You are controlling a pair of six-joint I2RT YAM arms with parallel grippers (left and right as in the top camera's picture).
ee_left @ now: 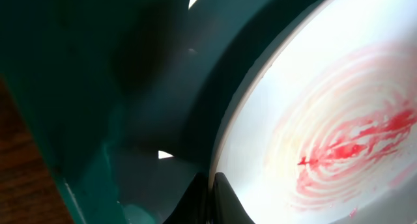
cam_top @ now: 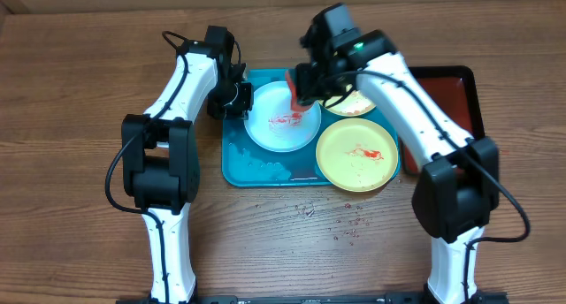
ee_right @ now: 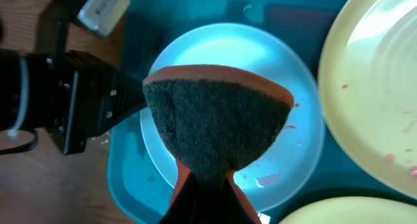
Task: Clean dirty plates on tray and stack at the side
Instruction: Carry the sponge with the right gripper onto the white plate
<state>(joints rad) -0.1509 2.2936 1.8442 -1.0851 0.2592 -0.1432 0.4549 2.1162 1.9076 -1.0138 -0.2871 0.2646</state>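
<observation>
1. the tray [cam_top: 240, 167] lies in the middle of the overhead frame with three plates on it. the pale blue plate [cam_top: 281, 120] sits at its left and one yellow plate [cam_top: 356, 154] at lower right. a second yellow plate [cam_top: 358, 105] sits at upper right, partly under the right arm.
2. the step in hand, as i judge it, is scrubbing the pale blue plate. red sauce smears show across its middle, so it is not clean.
3. the right gripper [ee_right: 203, 188] is pinched tight on a sponge [ee_right: 218, 120], dark scouring face toward the wrist camera, over that plate. i cannot tell whether the sponge touches it.
4. the left gripper [cam_top: 235, 99] is closed at the plate's left rim, seemingly clamping it steady. the left wrist view shows both fingertips closed on the rim.
5. the next move calls for pressing the sponge down and sweeping it over the smears while the rim is held.
6. nothing is stacked at the side yet, and both yellow plates carry red specks.
</observation>
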